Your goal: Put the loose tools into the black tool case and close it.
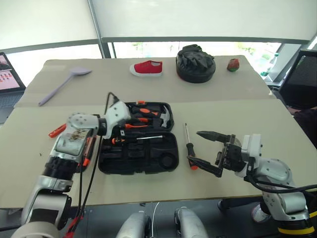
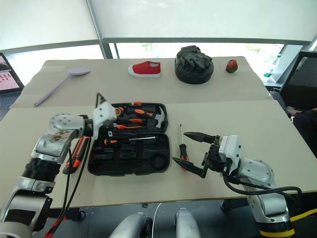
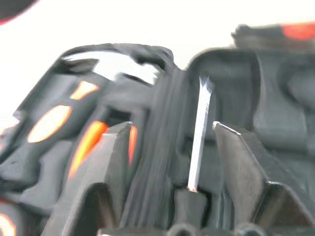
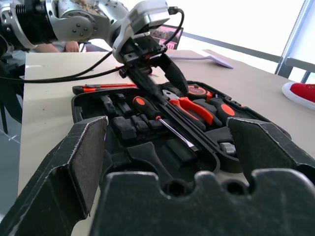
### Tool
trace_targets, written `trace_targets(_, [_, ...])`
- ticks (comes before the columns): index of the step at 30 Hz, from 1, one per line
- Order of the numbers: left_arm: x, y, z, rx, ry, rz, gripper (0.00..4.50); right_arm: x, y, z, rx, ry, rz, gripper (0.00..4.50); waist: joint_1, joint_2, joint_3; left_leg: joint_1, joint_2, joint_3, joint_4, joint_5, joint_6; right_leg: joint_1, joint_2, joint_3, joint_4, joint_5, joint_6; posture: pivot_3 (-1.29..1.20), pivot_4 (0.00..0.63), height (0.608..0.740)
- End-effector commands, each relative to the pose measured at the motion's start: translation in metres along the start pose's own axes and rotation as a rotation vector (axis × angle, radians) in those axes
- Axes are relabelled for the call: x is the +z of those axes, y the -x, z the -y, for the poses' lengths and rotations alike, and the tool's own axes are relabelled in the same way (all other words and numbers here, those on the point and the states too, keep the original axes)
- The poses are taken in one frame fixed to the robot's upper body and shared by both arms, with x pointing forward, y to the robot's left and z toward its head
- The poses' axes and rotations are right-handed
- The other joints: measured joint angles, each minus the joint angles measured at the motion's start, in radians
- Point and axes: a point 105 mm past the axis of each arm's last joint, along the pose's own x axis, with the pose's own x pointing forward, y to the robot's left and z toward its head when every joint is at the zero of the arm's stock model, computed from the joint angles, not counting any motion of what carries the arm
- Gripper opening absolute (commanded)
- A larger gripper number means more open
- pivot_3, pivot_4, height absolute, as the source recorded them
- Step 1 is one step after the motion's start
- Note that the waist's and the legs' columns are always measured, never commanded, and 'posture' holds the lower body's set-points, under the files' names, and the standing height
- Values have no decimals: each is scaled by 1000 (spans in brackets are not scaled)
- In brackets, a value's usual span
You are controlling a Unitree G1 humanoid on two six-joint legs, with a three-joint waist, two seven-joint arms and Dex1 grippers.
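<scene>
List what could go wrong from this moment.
1. The screwdriver under the left claw lies slanted across the moulded slots of the black tool case; unseated, it could block the lid.
2. The slim screwdriver lies loose on the table beside the open right claw; a careless approach could push it away.

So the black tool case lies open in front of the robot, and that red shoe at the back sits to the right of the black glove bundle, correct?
Not quite. The black tool case does lie open in front of the robot, but the red shoe sits to the left of the black glove bundle, not the right. The left eye view shows them side by side at the back of the table.
</scene>
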Motion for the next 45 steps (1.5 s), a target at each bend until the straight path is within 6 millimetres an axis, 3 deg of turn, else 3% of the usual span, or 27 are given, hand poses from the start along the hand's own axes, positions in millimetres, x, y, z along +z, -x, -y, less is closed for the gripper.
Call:
trace_targets(1, [-20, 4, -4, 49, 40, -23, 1063, 9, -3, 4, -21, 34, 28, 4500, 1, 0, 0, 0, 0, 0, 0, 0, 0, 0, 0, 0, 0, 0, 0, 0, 150, 740])
trace_targets(4, [-33, 1, 3, 10, 22, -75, 30, 7, -3, 4, -20, 39, 22, 4500, 6, 0, 0, 0, 0, 0, 0, 0, 0, 0, 0, 0, 0, 0, 0, 0, 150, 740])
trace_targets(10, [-33, -11, 7, -11, -31, -74, 30, 4, -3, 3, -17, 31, 12, 4500, 23, 0, 0, 1, -1, 0, 1, 0, 0, 2, 0, -1, -1, 1, 1, 0, 150, 740])
trace_targets(25, [-71, -28, 31, -89, -153, -252, 30, -3, 0, 1, -52, 15, 0, 4500, 28, 5, -3, 12, -1, 1, 0, -2, 2, 16, -1, -1, -4, 0, 3, 0, 150, 740])
trace_targets(29, [-44, -21, 11, -10, -116, -100, 30, 0, 11, 10, -133, 16, -6, 4500, 30, 8, -5, 13, -1, 1, 0, -2, 2, 16, -1, -1, -4, 0, 3, 0, 150, 740])
trace_targets(33, [2, 9, 16, -87, -115, 217, 1040, -5, 44, 7, -222, -25, -90, 4500, 28, 7, -5, 8, -1, 1, 1, -2, 3, 12, -1, -1, -4, 0, 3, 0, 150, 740])
trace_targets(35, [8, 25, 21, -124, -112, 281, 1673, -9, 59, -1, -242, -70, -132, 4500, 26, 7, -4, 4, -1, 1, 1, -2, 3, 7, -1, -1, -3, 0, 3, 0, 150, 740])
trace_targets(39, [1, 58, 29, -164, -69, 290, 2982, -20, 88, -23, -329, -175, -203, 4500, 20, 7, -4, 2, 1, 1, 0, -4, 1, 4, -2, 1, -3, 0, 2, 0, 150, 740])
trace_targets(42, [-10, 80, 39, -216, -72, 243, 4080, -41, 112, -38, -420, -224, -347, 4500, 15, 8, -4, 4, 4, 2, 0, -4, 1, 5, -1, 0, -4, 0, 2, 0, 150, 740])
trace_targets(43, [-16, 89, 45, -240, -82, 237, 4324, -59, 122, -38, -467, -213, -485, 4500, 15, 8, -4, 5, 5, 3, 0, -4, 1, 6, -1, 0, -4, 0, 2, 0, 150, 740])
trace_targets(45, [-23, 99, 56, -274, -74, 224, 4482, -76, 132, -35, -521, -177, -629, 4500, 11, 8, -4, 7, 7, 5, 0, -4, 1, 10, 0, -1, -7, -1, 3, 0, 150, 740])
